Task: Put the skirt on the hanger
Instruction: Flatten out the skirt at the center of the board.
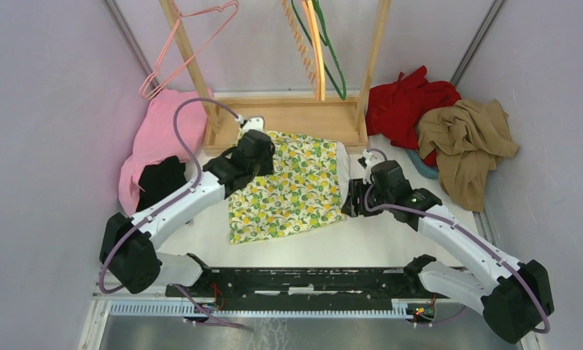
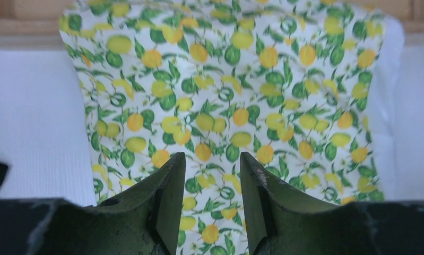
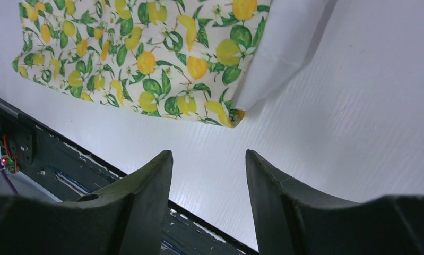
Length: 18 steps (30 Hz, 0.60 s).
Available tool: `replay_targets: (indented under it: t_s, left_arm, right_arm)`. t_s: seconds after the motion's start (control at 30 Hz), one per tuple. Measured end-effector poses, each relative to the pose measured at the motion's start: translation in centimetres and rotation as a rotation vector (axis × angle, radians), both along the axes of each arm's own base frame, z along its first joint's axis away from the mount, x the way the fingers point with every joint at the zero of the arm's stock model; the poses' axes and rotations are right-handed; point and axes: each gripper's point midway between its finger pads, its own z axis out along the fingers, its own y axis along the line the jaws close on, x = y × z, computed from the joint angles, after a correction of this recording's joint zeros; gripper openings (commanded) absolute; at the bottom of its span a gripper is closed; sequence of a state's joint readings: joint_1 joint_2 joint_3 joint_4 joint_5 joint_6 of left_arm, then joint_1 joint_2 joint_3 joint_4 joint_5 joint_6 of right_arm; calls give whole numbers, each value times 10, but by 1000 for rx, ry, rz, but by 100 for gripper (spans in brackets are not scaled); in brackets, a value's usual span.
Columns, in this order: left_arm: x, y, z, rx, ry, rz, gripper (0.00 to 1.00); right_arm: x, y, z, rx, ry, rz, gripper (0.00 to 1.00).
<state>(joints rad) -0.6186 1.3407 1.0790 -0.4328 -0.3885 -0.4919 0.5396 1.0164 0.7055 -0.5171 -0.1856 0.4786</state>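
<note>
1. Bare table strip between skirt near hem and black base rail: open passage.
2. Skirt's far edge meets wooden rack base; rear blocked.
3. Left flank crowded by pink garment, black cloth.
4. Right rear: red garment, tan garment heaped; table between them and skirt bare.

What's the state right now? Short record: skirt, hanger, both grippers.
skirt: spread flat on the table, in front of the wooden rack, not on a hanger
hanger: pink, bare, at the rack's left post
left gripper: open, over the skirt, holding nothing
right gripper: open, over bare table beside a skirt corner, holding nothing
</note>
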Motion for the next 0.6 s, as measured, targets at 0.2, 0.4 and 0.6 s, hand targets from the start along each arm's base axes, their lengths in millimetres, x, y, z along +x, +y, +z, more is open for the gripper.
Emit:
replay_targets:
  t_s: [0.2, 0.4, 0.6]
  left_arm:
    - [-41, -5, -48, 91, 110, -42, 50]
    - [-52, 6, -56, 110, 123, -14, 50]
    - [-54, 10, -51, 113, 106, -3, 50]
  right_arm:
    - [-4, 2, -25, 9, 57, -19, 59]
    - [14, 13, -46, -2, 84, -24, 59]
    - [49, 19, -55, -35, 93, -48, 55]
